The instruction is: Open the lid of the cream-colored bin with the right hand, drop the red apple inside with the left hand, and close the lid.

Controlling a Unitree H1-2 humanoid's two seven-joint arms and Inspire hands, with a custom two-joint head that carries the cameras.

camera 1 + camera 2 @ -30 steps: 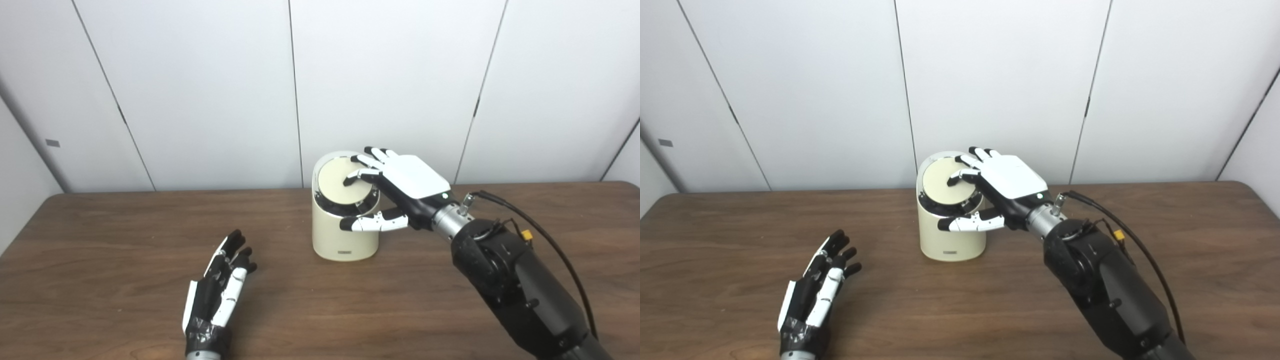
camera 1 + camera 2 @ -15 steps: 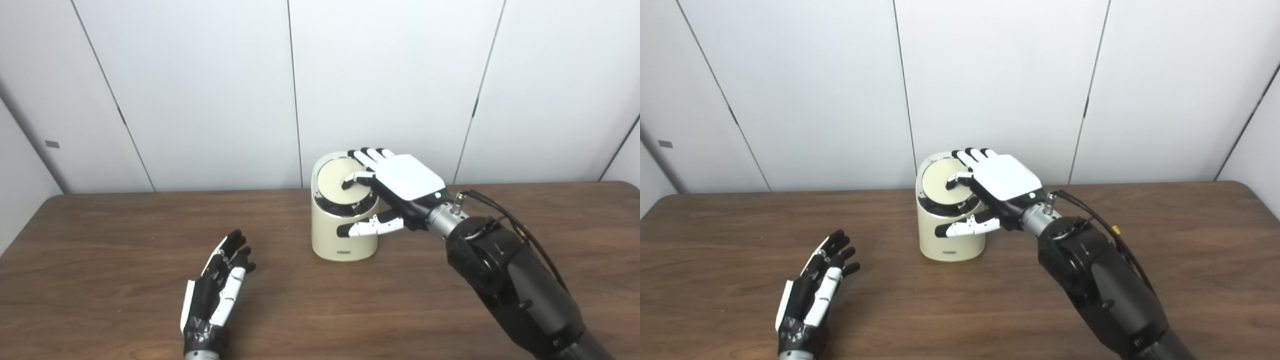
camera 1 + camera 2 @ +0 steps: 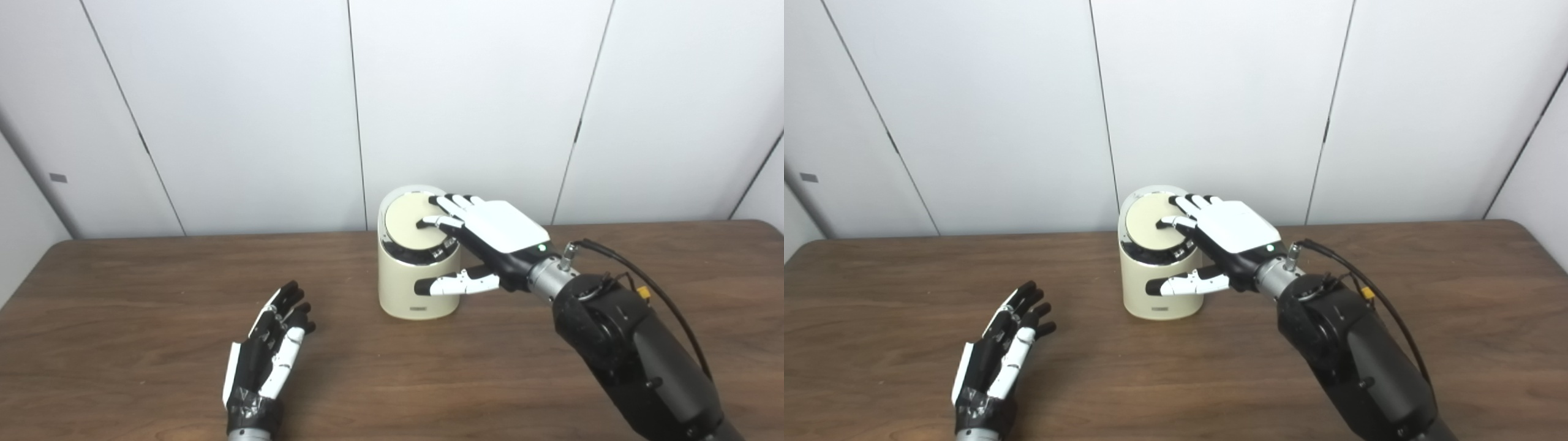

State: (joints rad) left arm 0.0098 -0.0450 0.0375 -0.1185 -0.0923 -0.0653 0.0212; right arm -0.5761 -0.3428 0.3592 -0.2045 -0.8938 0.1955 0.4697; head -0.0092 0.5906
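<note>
Nearest the camera, the left hand (image 3: 266,352) is held above the brown wood-grain tabletop (image 3: 122,318) toward the left side, its arm entering from the bottom edge. It holds nothing; its black and white fingers (image 3: 288,303) are stretched forward and only slightly apart, pointing up the tabletop toward the back wall. On the other side, the right arm (image 3: 637,349), dark and bulky with a black cable (image 3: 667,294) looping over its upper side, rises from the lower right corner and reaches diagonally inward. Beyond it, roughly mid-tabletop and well apart from the left hand, stands the cream-colored bin (image 3: 416,288), an upright cylinder with a small label low on its front. The right hand (image 3: 490,236) is spread over it without gripping anything: its white-backed palm sits above the bin's right side, its fingertips (image 3: 429,222) lie on the lid (image 3: 407,215), and its thumb (image 3: 456,284) stretches across the front of the bin's wall, though whether it touches there cannot be told. The lid is a round cream disc set in a dark ring; it looks tilted a little toward the camera, and whether it is fully down cannot be told. No red apple shows in either view. Behind the far edge of the tabletop stand plain white wall panels (image 3: 245,110) divided by thin dark seams.
</note>
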